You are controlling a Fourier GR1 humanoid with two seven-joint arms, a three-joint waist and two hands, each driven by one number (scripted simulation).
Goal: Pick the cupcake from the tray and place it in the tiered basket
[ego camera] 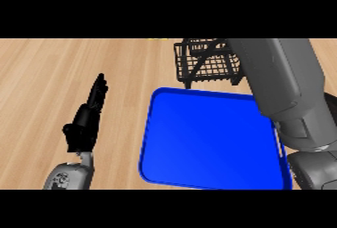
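A blue tray (197, 138) lies on the wooden counter at the centre right, and nothing shows on its visible surface. Behind it stands a black wire tiered basket (204, 62), partly covered by my right forearm (283, 84). That grey forearm stretches from the lower right up over the tray's right edge toward the basket; its hand is out of sight. No cupcake is visible. My left hand (89, 116) rests open at the left of the tray, fingers straight and pointing up.
Light wooden counter (59, 71) spreads to the left and behind the tray. A small yellow object (158, 39) peeks in at the top edge near the basket.
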